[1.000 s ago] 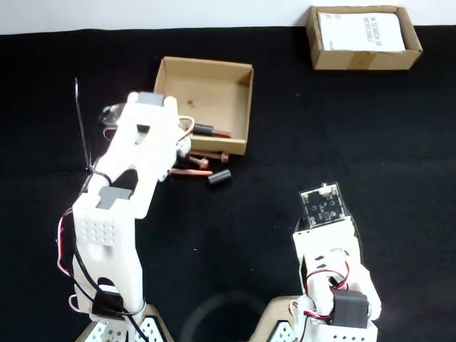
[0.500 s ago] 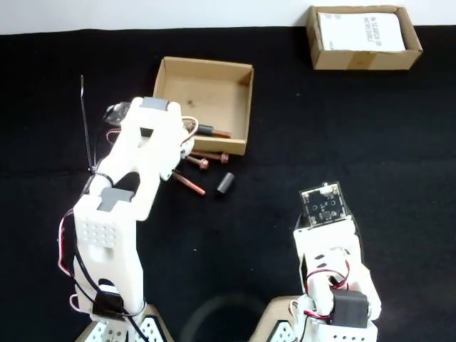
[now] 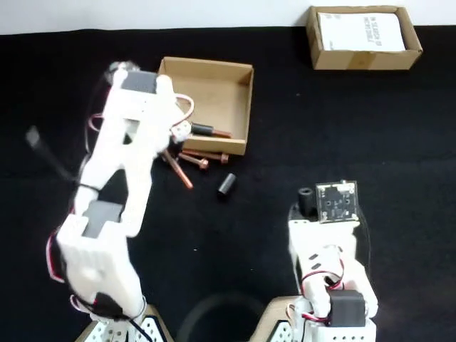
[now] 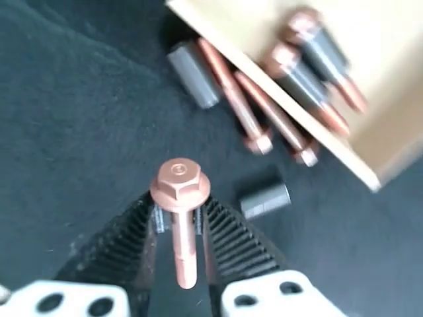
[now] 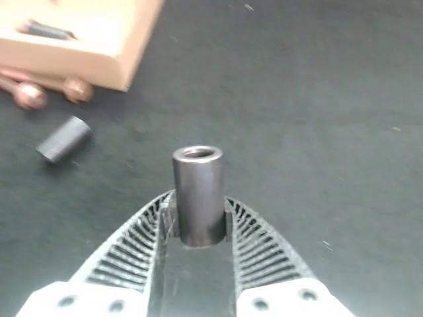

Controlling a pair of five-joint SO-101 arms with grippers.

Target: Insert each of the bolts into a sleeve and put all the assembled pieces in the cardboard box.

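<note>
My left gripper (image 4: 180,214) is shut on a copper bolt (image 4: 178,228), head outward, held above the table just in front of the cardboard box (image 3: 206,89). From above, that bolt (image 3: 178,171) slants out of the left gripper (image 3: 169,153). My right gripper (image 5: 198,218) is shut on a dark sleeve (image 5: 198,191), bore facing outward; it sits at the table's near right (image 3: 306,196). One loose sleeve (image 3: 226,184) lies on the mat. Two bare bolts (image 4: 231,99) rest against the box's front wall beside another sleeve (image 4: 193,74). Two assembled pieces (image 4: 304,82) lie inside the box.
A second cardboard box (image 3: 363,37) with a white sheet in it stands at the far right. The black mat (image 3: 342,128) between the two boxes is bare. Cables hang along the left arm.
The left arm has picked the bolt off the mat and risen straight up. The loose sleeve rolled slightly. The right gripper has shifted, so its sleeve now shows from above.
</note>
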